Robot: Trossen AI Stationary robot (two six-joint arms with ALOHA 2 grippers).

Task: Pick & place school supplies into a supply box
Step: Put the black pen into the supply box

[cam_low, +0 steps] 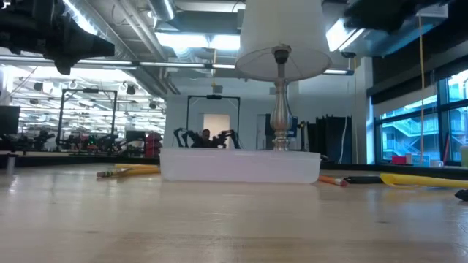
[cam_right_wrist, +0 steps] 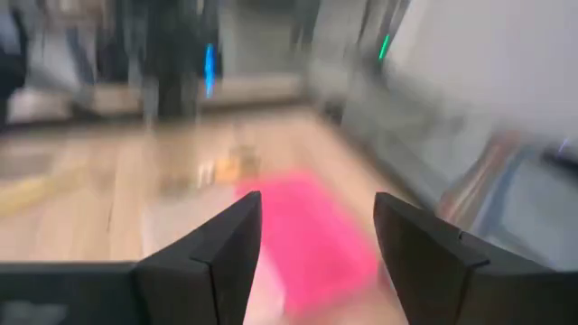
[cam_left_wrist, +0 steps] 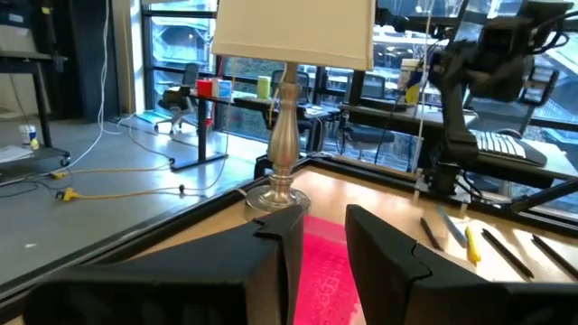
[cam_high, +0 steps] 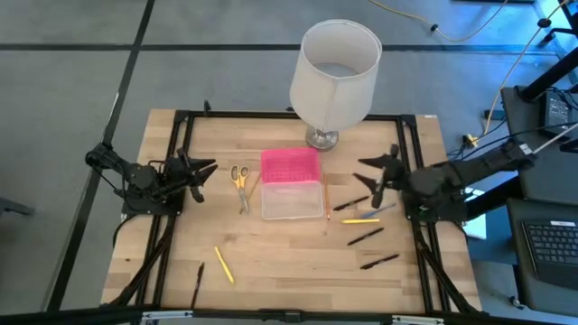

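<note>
The supply box lies open mid-table: its bright pink lid (cam_high: 291, 165) is toward the far edge and its clear tray (cam_high: 292, 199) toward the near edge, both flat on the wood. Yellow-handled scissors (cam_high: 240, 179) lie left of it. A yellow pencil (cam_high: 223, 264) and a dark pen (cam_high: 196, 282) lie near the near-left corner. Right of the box are an orange pencil (cam_high: 327, 204), a yellow marker (cam_high: 361, 219) and several dark pens (cam_high: 366, 236). My left gripper (cam_high: 206, 176) hovers open left of the scissors. My right gripper (cam_high: 372, 178) hovers open right of the box, its view blurred.
A big white-shaded lamp (cam_high: 334, 68) stands on its metal base (cam_high: 321, 138) at the far edge, just behind the pink lid. A black frame (cam_high: 181, 122) runs along the table's edges. Bare wood lies between the box and the near edge.
</note>
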